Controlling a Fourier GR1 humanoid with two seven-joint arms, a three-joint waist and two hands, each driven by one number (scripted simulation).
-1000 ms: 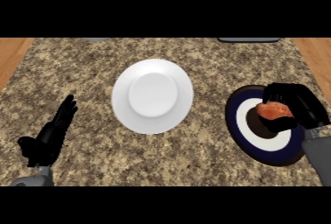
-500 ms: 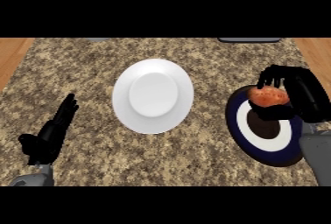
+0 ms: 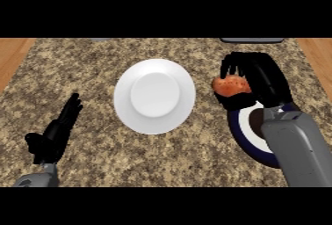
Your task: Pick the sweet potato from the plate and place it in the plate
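Beside the white plate (image 3: pixel 154 96), the right hand (image 3: pixel 256 79) curls round the sweet potato (image 3: pixel 231 85); left hand (image 3: pixel 55 132) rests open.

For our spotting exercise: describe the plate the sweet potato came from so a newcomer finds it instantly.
On the speckled stone counter, look right of the round white plate. Partly under the right hand and grey forearm lies the dark navy plate with a white ring.

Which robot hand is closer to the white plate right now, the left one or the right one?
Right. The right robot hand, curled round the sweet potato, is just off the white plate's right rim. The left robot hand rests open, farther off to the plate's lower left.
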